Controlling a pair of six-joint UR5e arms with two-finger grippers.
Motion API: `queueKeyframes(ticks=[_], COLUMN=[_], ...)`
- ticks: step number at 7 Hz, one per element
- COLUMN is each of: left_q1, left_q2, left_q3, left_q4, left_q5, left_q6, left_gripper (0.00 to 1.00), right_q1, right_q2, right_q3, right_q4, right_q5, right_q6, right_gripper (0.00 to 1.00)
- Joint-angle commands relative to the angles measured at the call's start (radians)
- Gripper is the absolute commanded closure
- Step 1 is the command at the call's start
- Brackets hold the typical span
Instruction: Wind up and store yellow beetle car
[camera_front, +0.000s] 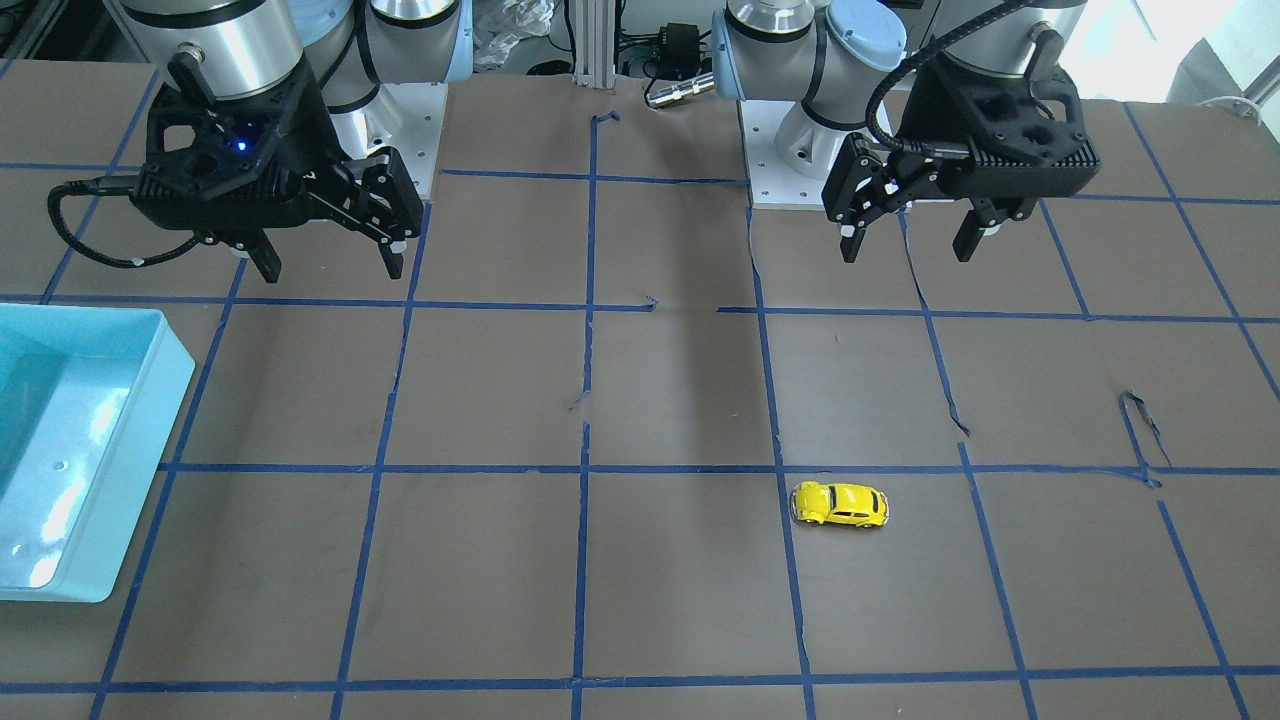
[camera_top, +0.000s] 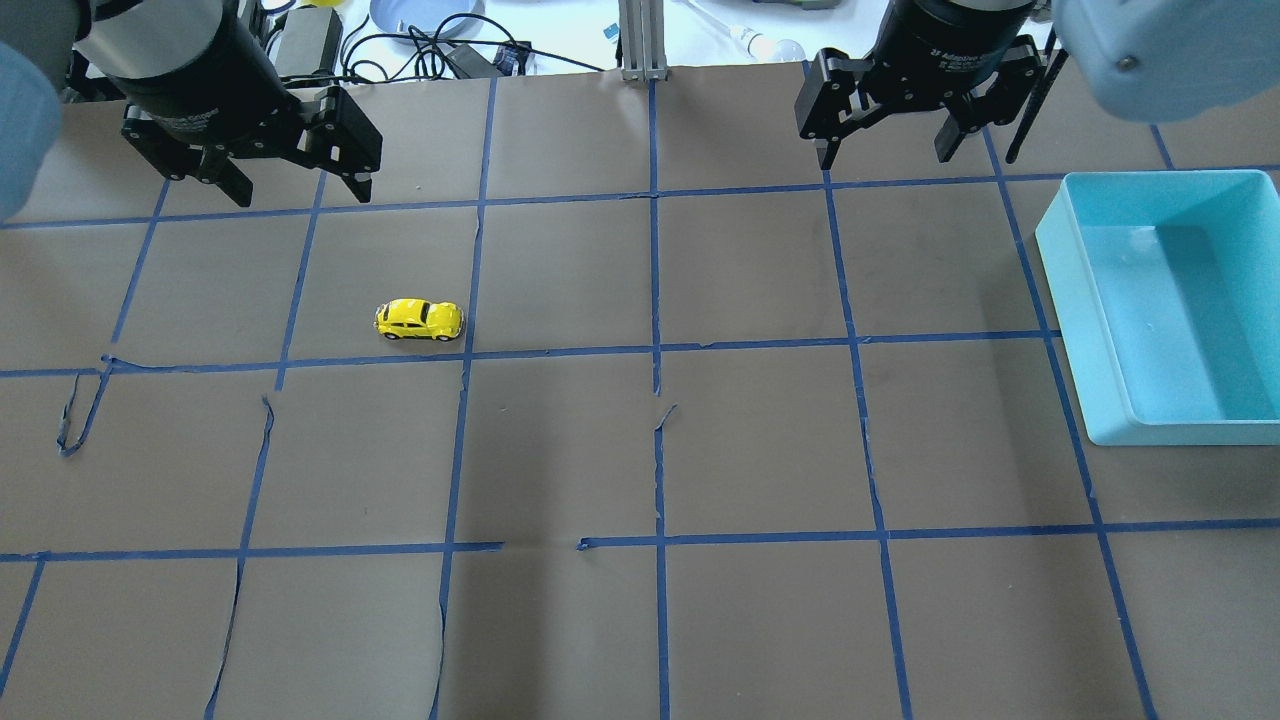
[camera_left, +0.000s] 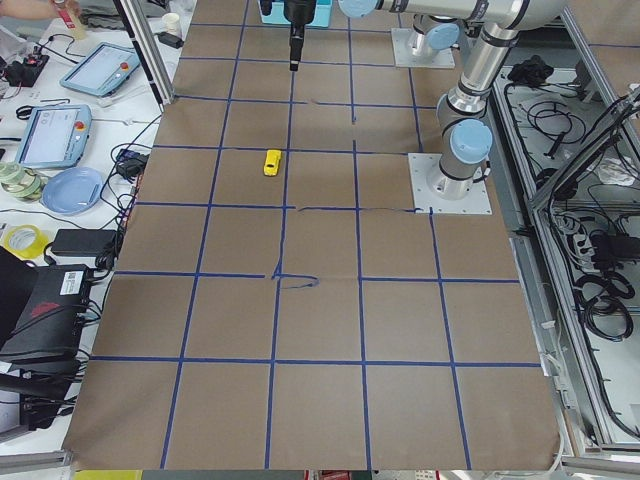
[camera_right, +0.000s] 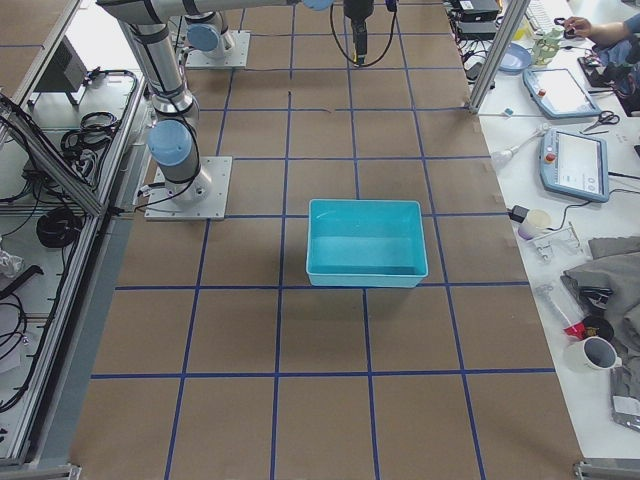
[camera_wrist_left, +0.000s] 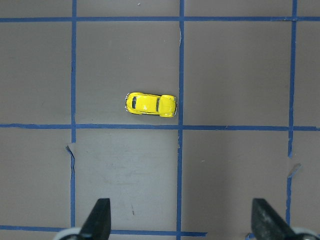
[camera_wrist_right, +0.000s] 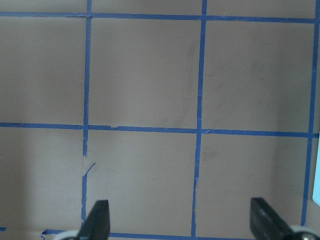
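clock face laid on the overhead view, 12 o'clock pointing away from the robot, centre at the middle of the table (camera_top: 760, 450).

yellow beetle car (camera_top: 420, 320) stood on its wheels at about 9 o'clock, alone on the brown surface. it lay lengthwise across the view, in the corner of a grid square, just beside the blue tape lines (camera_top: 560, 352) at its 3 and 6 o'clock. nothing touched it. the front-facing view showed the same car (camera_front: 840, 504), well apart from both arms.

left gripper (camera_top: 300, 190) hung above the table at about 10 o'clock, jaws spread wide, nothing between them. the car sat between 4 and 5 o'clock from it, well apart. in the left wrist view the two fingertips (camera_wrist_left: 99, 217) showed at the bottom edge, far apart, with the car (camera_wrist_left: 150, 104) up near 11 o'clock of frame centre.

right gripper (camera_top: 887, 155) hung at about 1 o'clock, jaws also spread, holding nothing. its wrist view showed fingertips (camera_wrist_right: 97, 220) wide apart over taped table, with a sliver of the teal bin at the right edge.

teal bin (camera_top: 1180, 432) sat at 3 o'clock well in from the table's edge, open top, nothing seen inside. it lay at roughly 4 o'clock from the right gripper, near but not under it. car and bin were on opposite halves of the table.
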Motion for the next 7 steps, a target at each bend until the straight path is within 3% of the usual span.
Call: queueKeyframes(ticks=[1,3,4,7], left_q1=[0.005,0.034,0.034,0.036], left_q2=[-0.009,-0.024,-0.055,-0.159], left_q3=[0.01,0.009,-0.017,-0.105], left_q4=[0.0,0.003,0.018,0.125], left_q5=[-0.004,-0.094,-0.118,-0.072], left_q6=[0.025,0.202,0.475,0.944], left_gripper=[0.0,0.0,0.0,0.0], right_q1=[0.0,0.0,0.0,0.0], right_q2=[0.0,0.0,0.0,0.0], right_q3=[0.0,0.0,0.0,0.0], right_q4=[0.0,0.0,0.0,0.0], right_q5=[0.0,0.0,0.0,0.0], right_q6=[0.0,0.0,0.0,0.0], right_gripper=[0.0,0.0,0.0,0.0])
